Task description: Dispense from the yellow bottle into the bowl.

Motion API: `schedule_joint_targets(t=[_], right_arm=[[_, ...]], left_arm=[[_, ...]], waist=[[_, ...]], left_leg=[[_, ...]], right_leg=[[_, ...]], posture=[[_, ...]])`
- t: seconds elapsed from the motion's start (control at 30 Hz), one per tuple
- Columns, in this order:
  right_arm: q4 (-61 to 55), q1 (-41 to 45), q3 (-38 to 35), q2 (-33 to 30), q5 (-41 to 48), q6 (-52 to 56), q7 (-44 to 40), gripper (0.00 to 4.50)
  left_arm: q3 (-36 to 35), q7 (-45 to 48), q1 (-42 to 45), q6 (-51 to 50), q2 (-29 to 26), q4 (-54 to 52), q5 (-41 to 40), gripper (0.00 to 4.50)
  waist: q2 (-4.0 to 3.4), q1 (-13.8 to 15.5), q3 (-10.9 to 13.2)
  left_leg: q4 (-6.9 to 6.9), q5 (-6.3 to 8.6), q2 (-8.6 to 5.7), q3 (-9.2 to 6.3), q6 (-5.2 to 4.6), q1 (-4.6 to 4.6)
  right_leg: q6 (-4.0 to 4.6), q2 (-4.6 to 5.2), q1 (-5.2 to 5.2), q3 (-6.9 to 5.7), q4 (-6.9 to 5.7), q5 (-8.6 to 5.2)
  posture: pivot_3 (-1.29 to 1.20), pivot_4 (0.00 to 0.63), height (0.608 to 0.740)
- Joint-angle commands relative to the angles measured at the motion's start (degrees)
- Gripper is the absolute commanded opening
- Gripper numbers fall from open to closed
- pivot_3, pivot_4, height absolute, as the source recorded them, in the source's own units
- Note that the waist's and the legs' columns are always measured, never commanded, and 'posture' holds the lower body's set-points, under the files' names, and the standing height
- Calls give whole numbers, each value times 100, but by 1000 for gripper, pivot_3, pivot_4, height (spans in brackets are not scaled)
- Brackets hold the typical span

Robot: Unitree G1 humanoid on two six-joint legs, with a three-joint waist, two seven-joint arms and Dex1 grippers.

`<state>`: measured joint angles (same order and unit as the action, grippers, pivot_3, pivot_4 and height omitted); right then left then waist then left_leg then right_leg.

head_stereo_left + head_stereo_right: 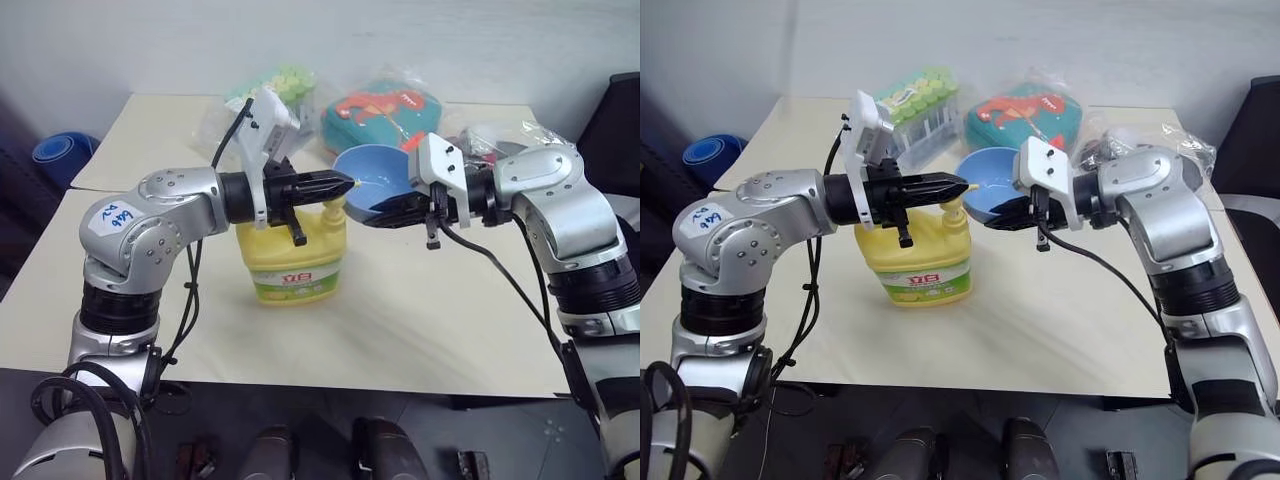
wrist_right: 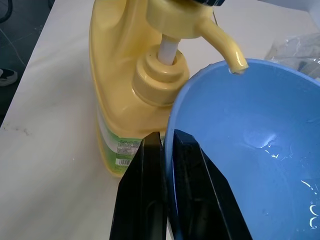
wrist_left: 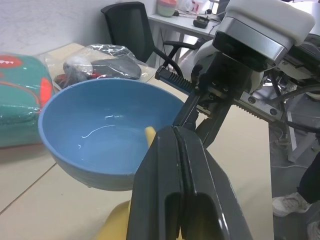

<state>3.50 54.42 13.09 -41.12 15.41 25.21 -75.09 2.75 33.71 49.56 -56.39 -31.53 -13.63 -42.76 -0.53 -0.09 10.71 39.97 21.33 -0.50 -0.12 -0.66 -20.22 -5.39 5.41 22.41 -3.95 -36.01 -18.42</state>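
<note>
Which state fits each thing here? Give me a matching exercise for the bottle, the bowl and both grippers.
Things:
1. large yellow plastic pump bottle
2. small round light-blue bowl
3. left gripper
4. right gripper

States:
A. shut on the bowl's rim
B. standing on the table
C. shut, on top of the pump head
D. held under the pump spout

Pairs: 1-B, 2-D, 3-C, 4-A

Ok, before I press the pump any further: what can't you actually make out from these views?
- Pump head of the yellow bottle: covered by the shut left gripper in the eye views, cut off by the top edge in the right wrist view.
- Liquid at the nozzle: too small to tell how much is coming out.
- Contents of the bowl: only glints, amount unclear.
- Grip of the right gripper on the rim: lower part hidden behind its fingers.
</note>
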Motion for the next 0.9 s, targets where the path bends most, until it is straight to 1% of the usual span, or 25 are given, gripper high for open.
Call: schedule_joint_targets(t=[0.03, 0.2, 0.37, 0.53, 0.63, 0.9], right_arm=[[-248, 12, -263, 14, 150, 13, 54, 0], [-250, -14, -269, 53, 157, 11, 76, 0], [-213, -37, -273, 89, 122, -30, 92, 0], [-162, -63, -286, 75, 64, -83, 77, 0], [-135, -108, -314, 23, 22, -143, 79, 0], [-311, -410, -517, -258, 41, -162, 81, 0]], left_arm=[[613, 0, -641, -557, -50, 348, 304, 28], [509, -38, -795, -506, 9, 372, 320, 28], [248, -37, -732, -436, 128, 291, 297, 28], [-30, 85, -641, -425, -19, 178, 278, 28], [-243, 212, -627, -252, -43, 126, 211, 28], [-560, 619, -575, -113, -141, -42, 12, 28]], waist=[[5, 5, -15], [14, 7, -44], [10, 17, -46], [15, 0, -42], [15, -1, -40], [15, 10, -28]], left_leg=[[0, 0, 0, 0, 0, 1], [0, 0, -2, -6, 1, 15], [4, 0, -8, -21, 1, -2], [-1, -1, -9, -20, 2, -12], [-2, -1, -9, -20, 2, -16], [-2, -1, -9, -28, 1, -35]], right_leg=[[0, 1, -1, 0, 0, 0], [0, 2, -17, -3, 8, 0], [0, 8, -8, -11, 4, 0], [0, 6, 6, -11, 2, 0], [0, 5, 10, -12, 4, 0], [0, 7, 19, -24, 11, 0]], posture=[[0, 150, 740], [0, 150, 740], [0, 150, 740], [0, 150, 740], [0, 150, 740], [0, 150, 740]])
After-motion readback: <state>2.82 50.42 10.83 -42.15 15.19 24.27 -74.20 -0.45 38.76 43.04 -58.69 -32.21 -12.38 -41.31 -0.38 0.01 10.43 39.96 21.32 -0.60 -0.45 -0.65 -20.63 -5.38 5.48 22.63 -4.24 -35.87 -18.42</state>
